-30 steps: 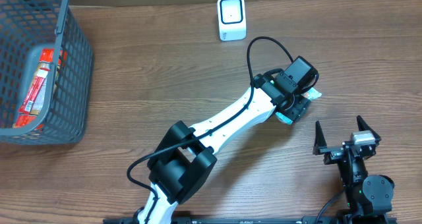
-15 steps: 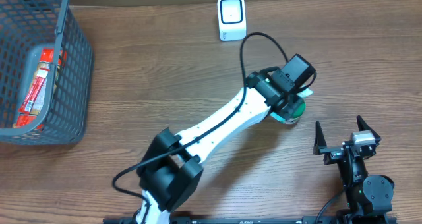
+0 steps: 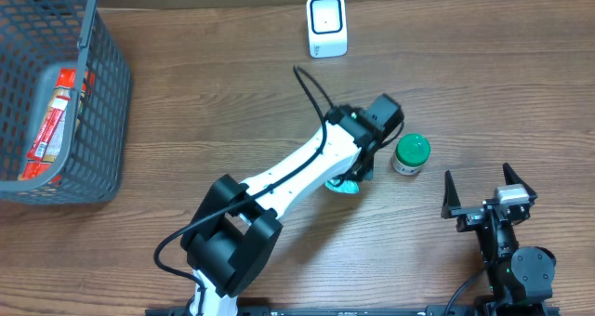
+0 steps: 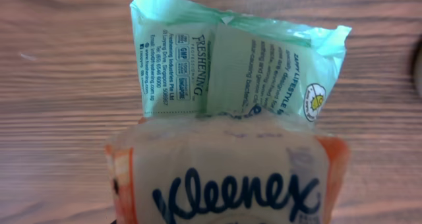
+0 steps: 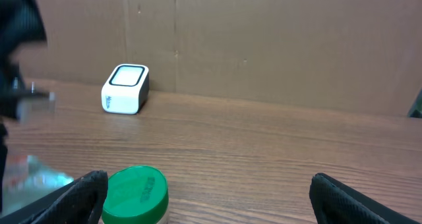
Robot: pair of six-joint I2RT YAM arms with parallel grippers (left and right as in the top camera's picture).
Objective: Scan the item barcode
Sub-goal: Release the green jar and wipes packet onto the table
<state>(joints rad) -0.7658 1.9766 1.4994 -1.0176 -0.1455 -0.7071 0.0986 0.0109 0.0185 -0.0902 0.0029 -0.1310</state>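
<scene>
My left gripper [image 3: 357, 173] is near the middle of the table, shut on a Kleenex tissue pack [image 3: 343, 188] that pokes out below it. In the left wrist view the pack [image 4: 224, 178] has orange sides and fills the bottom. Its pale green printed end [image 4: 231, 66] reaches out over the wood, and the fingers are hidden. No barcode shows clearly. The white scanner [image 3: 326, 25] stands at the back edge, also visible from the right wrist [image 5: 125, 89]. My right gripper [image 3: 479, 182] rests open at the front right with nothing between its fingers [image 5: 86, 192].
A green-lidded jar [image 3: 410, 153] stands just right of the left gripper and just ahead of the right gripper's left finger [image 5: 135, 192]. A grey basket [image 3: 102, 93] holding red packets sits at the far left. A brown wall backs the table.
The left arm swung left and toward the front, carrying the tissue pack away from the green-lidded jar, which now stands uncovered. Its jaws closed further. The right arm stayed still.
</scene>
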